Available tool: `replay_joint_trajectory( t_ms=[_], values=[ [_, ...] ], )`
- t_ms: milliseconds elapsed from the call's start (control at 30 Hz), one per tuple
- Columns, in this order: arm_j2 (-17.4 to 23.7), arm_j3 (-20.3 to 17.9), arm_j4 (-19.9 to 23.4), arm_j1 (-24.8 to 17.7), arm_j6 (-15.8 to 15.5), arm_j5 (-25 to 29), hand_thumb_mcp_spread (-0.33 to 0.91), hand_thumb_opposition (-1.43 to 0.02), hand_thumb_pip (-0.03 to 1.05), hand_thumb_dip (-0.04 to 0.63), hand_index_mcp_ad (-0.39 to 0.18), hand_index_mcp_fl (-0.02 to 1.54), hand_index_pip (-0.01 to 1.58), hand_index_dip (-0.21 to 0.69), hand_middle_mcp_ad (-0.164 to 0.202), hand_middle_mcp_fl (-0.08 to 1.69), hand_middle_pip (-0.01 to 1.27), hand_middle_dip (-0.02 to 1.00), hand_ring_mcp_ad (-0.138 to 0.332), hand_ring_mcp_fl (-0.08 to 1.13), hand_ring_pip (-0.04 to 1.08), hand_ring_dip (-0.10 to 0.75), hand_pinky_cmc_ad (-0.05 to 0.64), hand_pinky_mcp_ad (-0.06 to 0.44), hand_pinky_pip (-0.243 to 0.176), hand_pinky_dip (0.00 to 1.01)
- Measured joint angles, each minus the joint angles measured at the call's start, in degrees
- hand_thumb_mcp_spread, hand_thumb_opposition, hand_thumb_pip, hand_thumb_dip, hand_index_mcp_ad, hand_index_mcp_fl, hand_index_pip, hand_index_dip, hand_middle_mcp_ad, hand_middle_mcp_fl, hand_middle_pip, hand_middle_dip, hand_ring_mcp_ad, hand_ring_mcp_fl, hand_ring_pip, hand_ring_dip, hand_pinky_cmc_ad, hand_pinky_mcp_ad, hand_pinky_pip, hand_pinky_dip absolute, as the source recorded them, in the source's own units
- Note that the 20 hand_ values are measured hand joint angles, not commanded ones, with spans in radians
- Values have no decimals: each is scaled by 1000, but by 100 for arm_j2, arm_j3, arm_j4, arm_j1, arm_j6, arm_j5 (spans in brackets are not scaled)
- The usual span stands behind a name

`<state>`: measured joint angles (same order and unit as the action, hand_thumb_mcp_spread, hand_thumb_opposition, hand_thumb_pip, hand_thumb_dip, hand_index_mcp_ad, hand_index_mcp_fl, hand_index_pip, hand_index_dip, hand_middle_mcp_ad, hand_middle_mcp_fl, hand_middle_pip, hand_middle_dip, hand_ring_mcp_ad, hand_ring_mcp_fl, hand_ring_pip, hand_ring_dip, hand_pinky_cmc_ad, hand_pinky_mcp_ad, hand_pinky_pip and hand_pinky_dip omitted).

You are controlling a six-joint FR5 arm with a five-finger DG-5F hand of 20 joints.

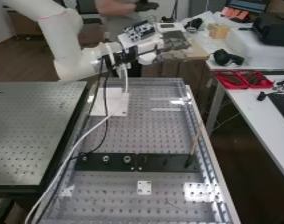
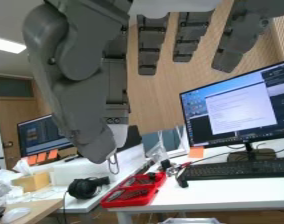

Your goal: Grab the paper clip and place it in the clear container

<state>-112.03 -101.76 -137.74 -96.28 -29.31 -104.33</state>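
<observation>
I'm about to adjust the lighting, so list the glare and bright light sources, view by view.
High view: white glare on the perforated bench top, strongest near its right edge; wrist view: a bright ceiling light upper left, a brightly glowing monitor at right.

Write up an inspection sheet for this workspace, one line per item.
Surface: perforated metal bench, bearing a black strip.
Job's things: paper clip at the thumb's tip; a see-through rim, probably the clear container, at the wrist view's edge.
Clutter: red tray on a white table; black headphones nearby.
Hand: appears to pinch the clip.
Cables: white cable trails from the arm over the bench.
Surroundings: keyboard, monitor.
</observation>
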Motion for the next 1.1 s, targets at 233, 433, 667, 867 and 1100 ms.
replay_joint_trajectory(
  t_ms=[233, 433, 667, 867, 1100],
  values=[
    [-297, 167, -210, -340, 22, 743, 555, -937, 531, 279, -173, 693, 1278, 87, -5, 138, 129, 188, 101, 2, 89, 112, 321, 264, -28, 195],
    [-560, 312, -334, -535, 126, 1251, 555, -937, 531, 279, -176, 693, 1278, 89, -2, 138, 129, 188, 101, 2, 93, 112, 321, 264, -28, 195],
    [-915, 595, -579, -658, 191, 1568, 555, -937, 531, 279, -173, 693, 1278, 87, -2, 138, 129, 188, 103, 2, 89, 112, 325, 264, -28, 195],
    [-1267, 801, -799, -717, 313, 1962, 555, -937, 531, 279, -173, 693, 1278, 87, -2, 138, 129, 188, 103, 2, 89, 112, 319, 264, -28, 195],
    [-1550, 917, -1001, -750, 448, 2306, 555, -937, 531, 279, -173, 693, 1278, 87, -2, 138, 129, 188, 103, 2, 89, 112, 323, 264, -28, 195]
  ],
)
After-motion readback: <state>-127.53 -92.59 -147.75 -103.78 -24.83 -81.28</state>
